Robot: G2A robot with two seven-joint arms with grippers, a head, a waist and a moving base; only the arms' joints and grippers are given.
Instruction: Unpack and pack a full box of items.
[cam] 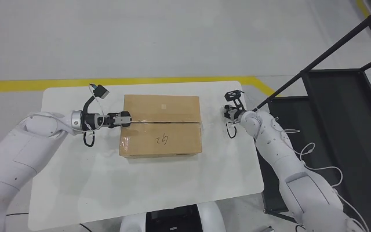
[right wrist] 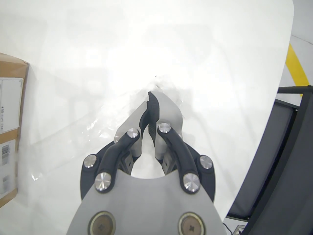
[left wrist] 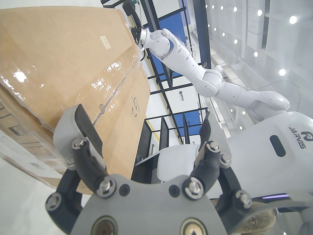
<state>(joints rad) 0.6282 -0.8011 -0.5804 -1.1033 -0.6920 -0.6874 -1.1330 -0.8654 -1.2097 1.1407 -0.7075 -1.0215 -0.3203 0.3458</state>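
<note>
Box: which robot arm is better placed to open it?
Probably left: the left pincer is open at the taped seam on the box, while the right pincer is shut, apart from it.

brown box [cam: 162, 110], white table [cam: 87, 191], yellow floor stripe [cam: 58, 84].

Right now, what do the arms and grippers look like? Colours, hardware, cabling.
White shells on the left arm and right arm. The left gripper and right gripper match: grey plate, black link bars with silver fasteners, pale fingers with black ribbed pads. A black cable loops at the left wrist; thin white cables along the right arm.
</note>
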